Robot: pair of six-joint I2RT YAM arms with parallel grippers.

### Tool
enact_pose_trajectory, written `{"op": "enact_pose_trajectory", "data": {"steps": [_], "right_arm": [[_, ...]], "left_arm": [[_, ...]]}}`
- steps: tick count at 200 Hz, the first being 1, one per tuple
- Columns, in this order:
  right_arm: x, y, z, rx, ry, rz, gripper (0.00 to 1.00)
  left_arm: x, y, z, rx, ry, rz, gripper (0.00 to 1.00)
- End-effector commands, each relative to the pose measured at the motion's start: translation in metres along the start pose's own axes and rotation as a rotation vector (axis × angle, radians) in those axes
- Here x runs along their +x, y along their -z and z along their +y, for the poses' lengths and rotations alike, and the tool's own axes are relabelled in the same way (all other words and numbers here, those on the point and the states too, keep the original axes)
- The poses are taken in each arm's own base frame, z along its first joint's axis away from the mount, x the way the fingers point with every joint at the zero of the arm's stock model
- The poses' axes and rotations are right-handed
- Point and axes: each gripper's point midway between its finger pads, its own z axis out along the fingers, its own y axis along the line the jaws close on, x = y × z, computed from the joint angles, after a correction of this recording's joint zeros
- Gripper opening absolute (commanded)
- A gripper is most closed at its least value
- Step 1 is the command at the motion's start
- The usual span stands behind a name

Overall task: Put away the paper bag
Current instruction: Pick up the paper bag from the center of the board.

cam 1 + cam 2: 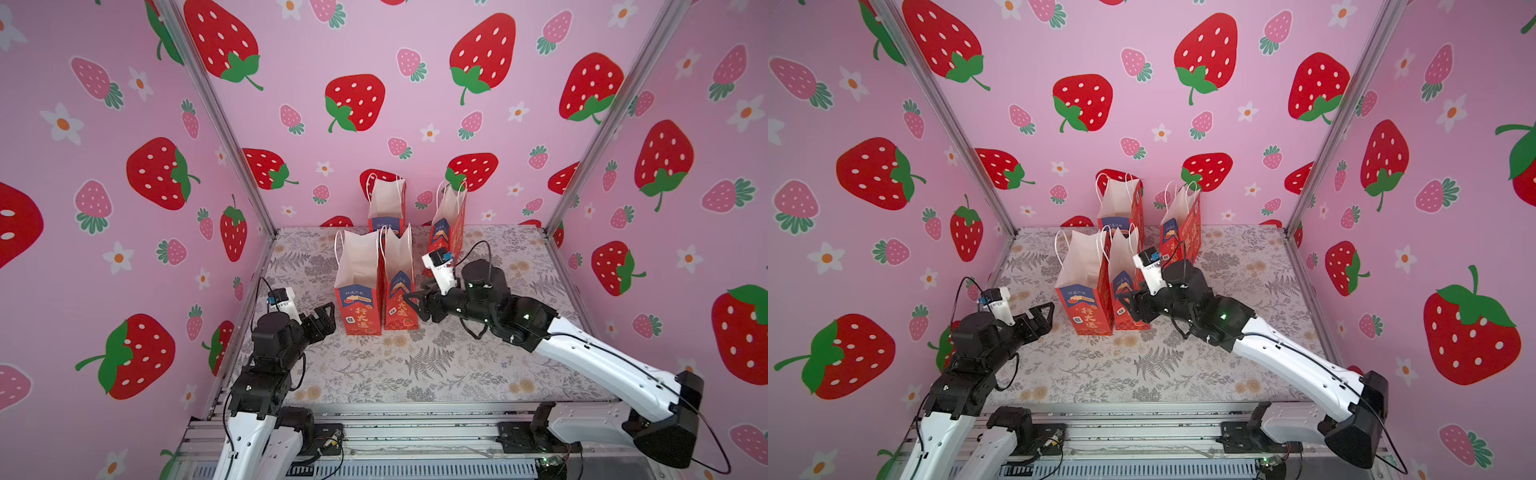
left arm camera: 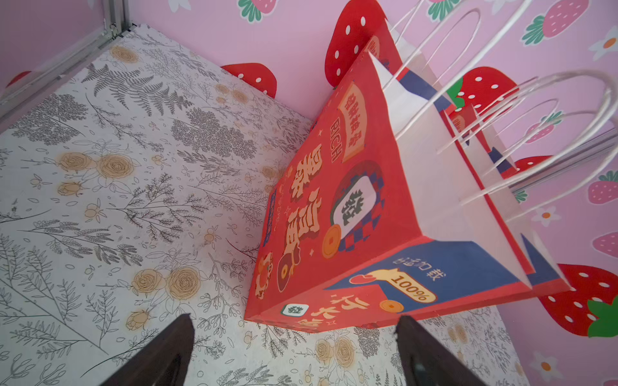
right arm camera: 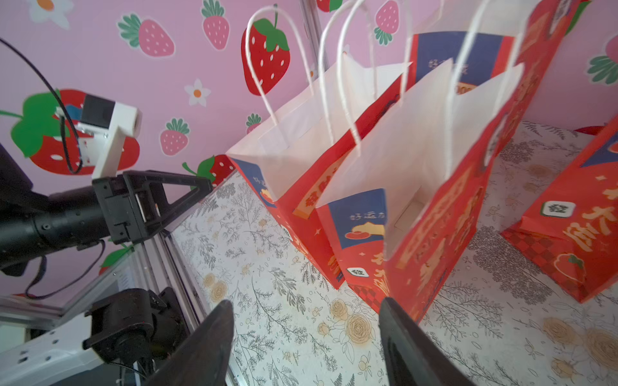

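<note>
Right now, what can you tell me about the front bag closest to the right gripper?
The paper bag is red outside and white inside, with a blue panel, gold lettering and thin white cord handles. It looks like stiff paper. It stands upright and open on the flowery table, with its side right against a wider matching bag. The right gripper has open jaws at its lower corner; whether they touch it is unclear.

Parted hand (image 3: 306, 337) beside paper bag (image 3: 431, 214)

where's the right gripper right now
In both top views the right gripper sits mid-table, jaws apart, at the lower side of the narrower front paper bag, which stands against the wider bag.
</note>
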Motion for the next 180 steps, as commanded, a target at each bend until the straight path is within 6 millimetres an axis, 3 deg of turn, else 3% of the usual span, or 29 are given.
{"op": "enact_pose_trajectory", "data": {"steps": [1,49,90,139,180], "right_arm": [[-0.003,-0.025,-0.001,0.126,0.067,-0.033,0.66],[0.0,-0.068,0.006,0.184,0.109,-0.045,0.55],[-0.003,-0.093,0.01,0.191,0.141,-0.04,0.54],[-0.007,-0.103,0.014,0.18,0.144,-0.05,0.53],[-0.012,-0.092,0.024,0.165,0.138,-0.074,0.53]], "left_arm": [[0.001,-0.003,-0.011,0.07,0.013,0.0,0.94],[0.009,-0.016,-0.015,0.108,0.019,0.03,0.94],[0.01,-0.021,-0.018,0.125,0.013,0.047,0.94],[0.013,-0.027,-0.023,0.145,0.004,0.075,0.94],[0.013,-0.028,-0.024,0.145,0.001,0.078,0.94]]}}
